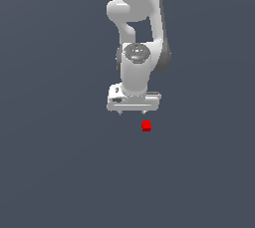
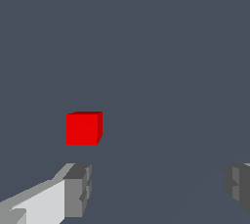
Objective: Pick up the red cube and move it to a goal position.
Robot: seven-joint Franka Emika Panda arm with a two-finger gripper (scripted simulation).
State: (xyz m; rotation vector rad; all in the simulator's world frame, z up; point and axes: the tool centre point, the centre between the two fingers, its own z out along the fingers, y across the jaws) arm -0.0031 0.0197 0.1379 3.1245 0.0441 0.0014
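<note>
No readable writing or labels showed on my arm [image 1: 137, 33] or the cube [image 1: 146, 125]. My gripper [image 1: 132, 114] was spread wide, fingers [image 2: 78, 191] far apart, holding and touching nothing. The cube sat on the grey floor [image 1: 60, 172], just below the gripper and toward the exterior view's right, outside the gap between the fingers.

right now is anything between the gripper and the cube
Nothing visible. The gripper is open and apart from the red cube, which sits off toward the exterior view's right of the fingers, not between them. The wrist view shows only bare floor between the cube and the fingertips. No goal marker shows.
</note>
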